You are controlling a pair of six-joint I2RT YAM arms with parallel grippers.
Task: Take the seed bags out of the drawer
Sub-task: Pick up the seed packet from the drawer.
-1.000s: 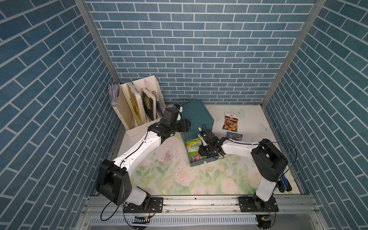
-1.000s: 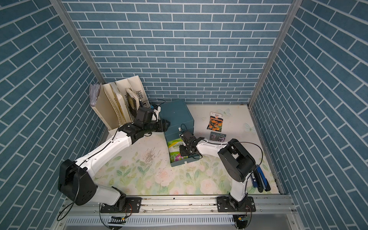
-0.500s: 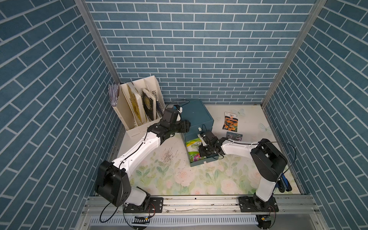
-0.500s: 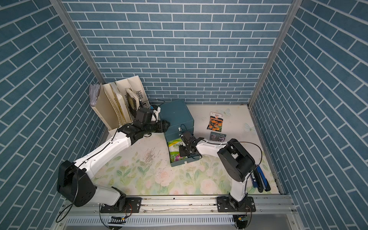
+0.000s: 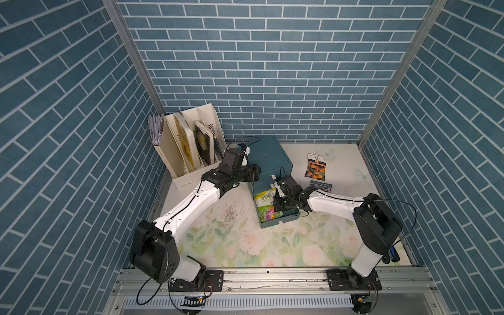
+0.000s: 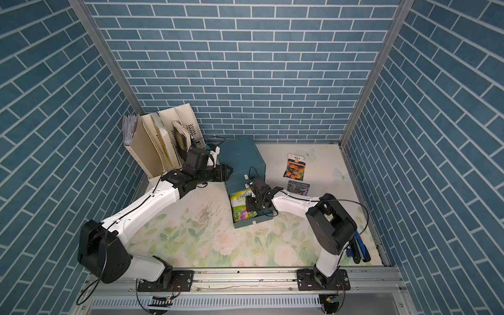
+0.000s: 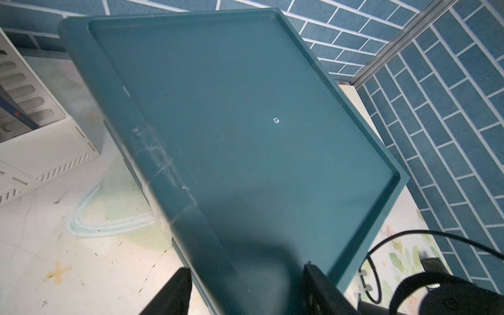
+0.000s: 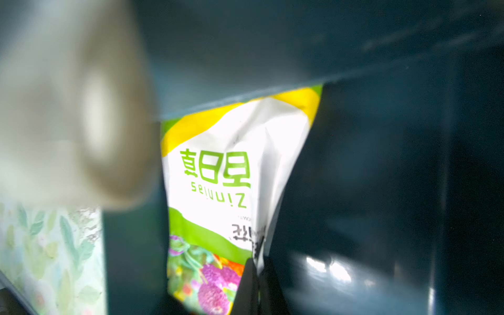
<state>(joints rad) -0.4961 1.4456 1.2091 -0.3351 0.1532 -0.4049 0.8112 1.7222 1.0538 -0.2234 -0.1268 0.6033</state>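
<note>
Right pincer [image 8: 258, 275] now closed, seemingly gripping half-hidden bag [image 8: 231, 163].

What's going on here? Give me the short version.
The right claw is shut on the green-white glossy seed packet, pinching its edge inside the open drawer of the teal plastic cabinet. The left claw clamps the cabinet's top edge, apparently steadying it. The dark packet with orange blooms and the packet with purple blooms already lie out on the floral tabletop, so one bag is left to remove.
</note>
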